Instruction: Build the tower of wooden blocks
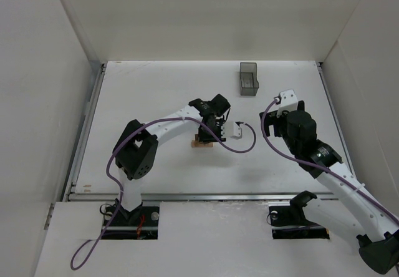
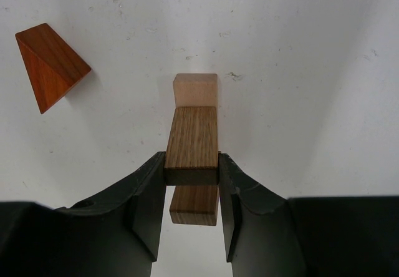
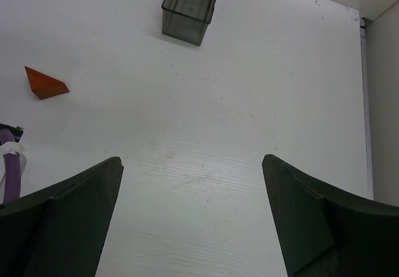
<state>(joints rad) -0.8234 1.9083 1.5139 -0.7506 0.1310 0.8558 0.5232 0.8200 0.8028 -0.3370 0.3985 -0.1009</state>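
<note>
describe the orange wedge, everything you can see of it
The wedge is a small reddish-orange wooden piece, roof-shaped, with flat slanted faces and fine grain. It lies loose on the white table, touching nothing else, off to one side of the brown block gripped in the left claw.

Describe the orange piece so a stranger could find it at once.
On the white table, look near the left gripper, which clamps a brown block. The orange wedge lies alone beside it: the only reddish, slope-sided piece; the others are brown or tan rectangles.
</note>
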